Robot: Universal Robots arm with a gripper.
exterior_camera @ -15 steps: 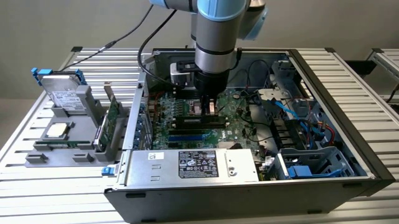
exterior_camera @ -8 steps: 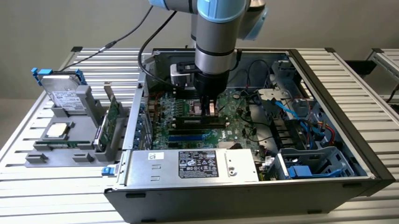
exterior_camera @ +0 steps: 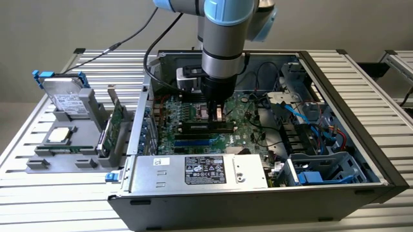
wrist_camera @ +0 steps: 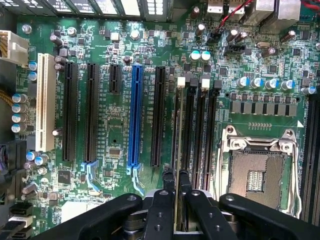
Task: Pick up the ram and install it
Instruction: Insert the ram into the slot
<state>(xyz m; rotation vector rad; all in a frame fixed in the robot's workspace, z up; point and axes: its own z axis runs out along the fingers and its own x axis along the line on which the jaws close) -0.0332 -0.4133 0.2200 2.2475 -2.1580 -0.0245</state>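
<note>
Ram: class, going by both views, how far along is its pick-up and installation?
Done: the ram is picked up and brought inside the computer case. In hand: the gripper is shut on it, holding it edge-on in line with the memory slots beside the empty processor socket. Left: seating it; the pictures cannot tell whether it is fully pressed into a slot.
</note>
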